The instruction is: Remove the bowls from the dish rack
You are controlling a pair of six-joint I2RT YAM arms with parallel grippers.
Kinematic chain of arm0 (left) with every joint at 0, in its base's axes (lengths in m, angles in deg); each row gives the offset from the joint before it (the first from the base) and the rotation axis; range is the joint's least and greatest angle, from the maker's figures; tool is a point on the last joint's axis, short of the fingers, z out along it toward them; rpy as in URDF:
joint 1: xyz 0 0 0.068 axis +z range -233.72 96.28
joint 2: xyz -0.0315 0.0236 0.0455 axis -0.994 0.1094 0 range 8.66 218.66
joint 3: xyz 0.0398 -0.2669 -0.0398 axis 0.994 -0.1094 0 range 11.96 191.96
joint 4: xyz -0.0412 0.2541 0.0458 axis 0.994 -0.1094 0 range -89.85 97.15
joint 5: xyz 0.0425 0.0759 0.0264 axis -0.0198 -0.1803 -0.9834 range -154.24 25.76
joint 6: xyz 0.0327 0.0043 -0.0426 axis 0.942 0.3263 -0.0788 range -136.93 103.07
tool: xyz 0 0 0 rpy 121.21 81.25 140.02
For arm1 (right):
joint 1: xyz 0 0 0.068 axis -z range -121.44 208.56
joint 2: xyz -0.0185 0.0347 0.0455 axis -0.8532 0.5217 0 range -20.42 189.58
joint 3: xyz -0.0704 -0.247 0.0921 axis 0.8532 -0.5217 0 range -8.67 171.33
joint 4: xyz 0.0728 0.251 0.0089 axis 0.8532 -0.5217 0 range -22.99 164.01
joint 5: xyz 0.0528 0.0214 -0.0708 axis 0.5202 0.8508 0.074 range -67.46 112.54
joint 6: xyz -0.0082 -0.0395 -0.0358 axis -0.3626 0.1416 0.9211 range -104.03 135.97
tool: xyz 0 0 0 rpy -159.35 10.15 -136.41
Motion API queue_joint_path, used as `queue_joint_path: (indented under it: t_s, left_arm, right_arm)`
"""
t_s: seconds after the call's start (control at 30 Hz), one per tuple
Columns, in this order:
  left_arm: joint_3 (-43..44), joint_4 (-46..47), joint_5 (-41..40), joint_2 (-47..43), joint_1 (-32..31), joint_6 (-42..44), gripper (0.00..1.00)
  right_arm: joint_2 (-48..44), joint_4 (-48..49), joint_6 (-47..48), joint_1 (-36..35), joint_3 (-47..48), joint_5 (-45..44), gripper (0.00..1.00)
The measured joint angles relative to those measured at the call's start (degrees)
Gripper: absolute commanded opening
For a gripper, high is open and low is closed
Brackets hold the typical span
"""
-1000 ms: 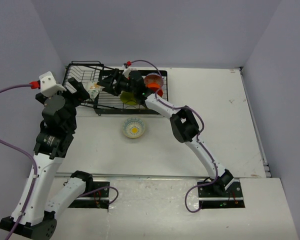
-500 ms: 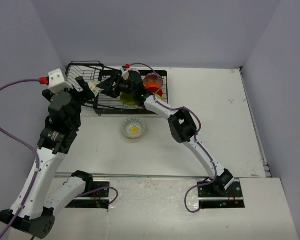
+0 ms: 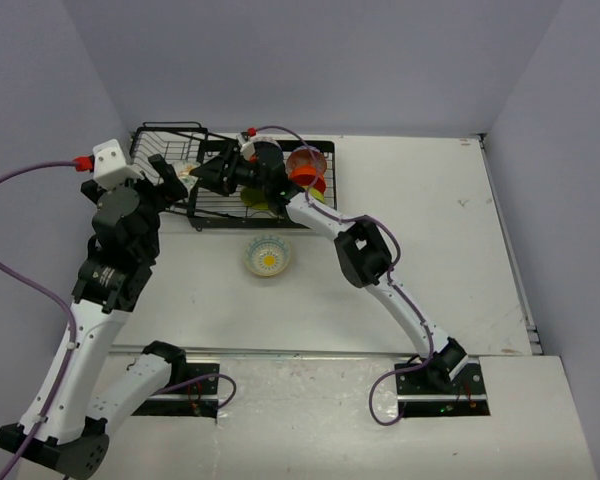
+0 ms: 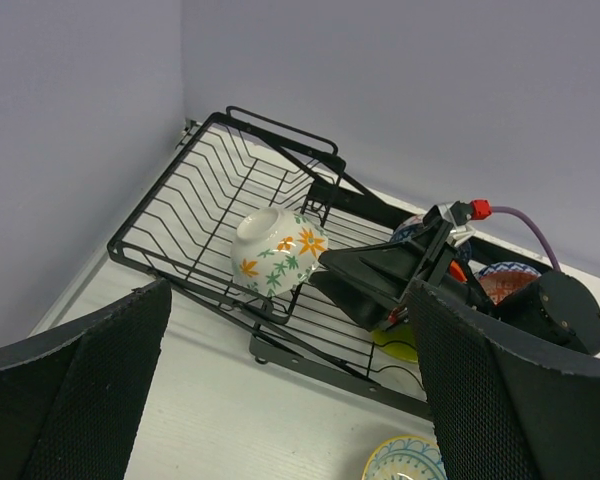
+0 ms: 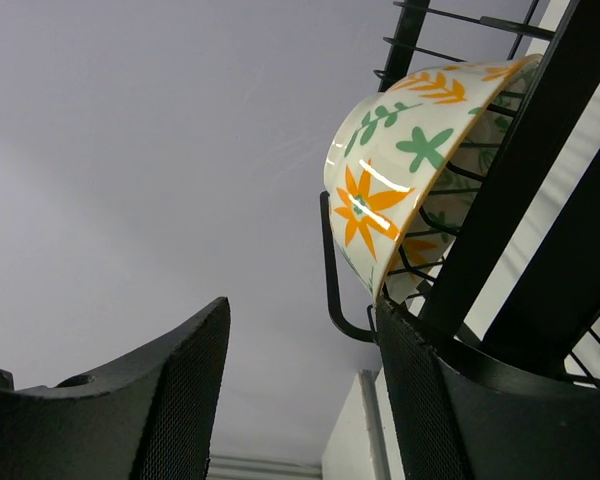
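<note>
The black wire dish rack [image 3: 165,135] stands at the table's far left. A cream bowl with orange and green leaves [image 4: 278,250] lies tipped in its tilted basket section [image 4: 180,200]. My right gripper [image 3: 200,172] reaches across the rack, open, its tips right beside this bowl [image 5: 420,170]; the bowl's rim rests near one finger [image 5: 430,400], not between the two. My left gripper [image 4: 290,400] is open and empty, above the table just in front of the rack. An orange bowl [image 3: 308,160], a red one [image 3: 317,184] and a lime green one [image 3: 260,198] sit in the flat section.
A bowl with a yellow inside and blue-patterned rim [image 3: 268,257] stands on the table in front of the rack; it also shows in the left wrist view [image 4: 405,460]. Grey walls close the rack's left and far sides. The right arm [image 3: 365,250] spans the rack's front edge.
My left arm has hardly moved. My right gripper has shifted a little. The bowls have not moved.
</note>
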Motion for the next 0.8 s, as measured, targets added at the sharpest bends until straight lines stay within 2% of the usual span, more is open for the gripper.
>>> queue_joint_path:
  t_s: [0.6, 0.67, 0.73, 0.8]
  left_arm:
    - [0.0, 0.2, 0.0, -1.5, -1.9, 0.8, 1.0]
    - [0.0, 0.3, -0.1, -1.5, -2.0, 0.8, 1.0]
    - [0.0, 0.3, -0.3, -1.4, -2.2, 0.8, 1.0]
    - [0.0, 0.3, -0.7, -1.4, -2.3, 0.8, 1.0]
  right_arm:
    - [2.9, -1.0, 0.6, -0.3, 3.5, -6.0, 0.61]
    - [3.4, -1.1, 0.7, -0.3, 3.8, -6.6, 0.6]
    - [3.7, -1.4, 1.0, -0.3, 4.0, -7.1, 0.54]
    - [3.8, -1.4, 1.0, -0.3, 4.2, -7.5, 0.53]
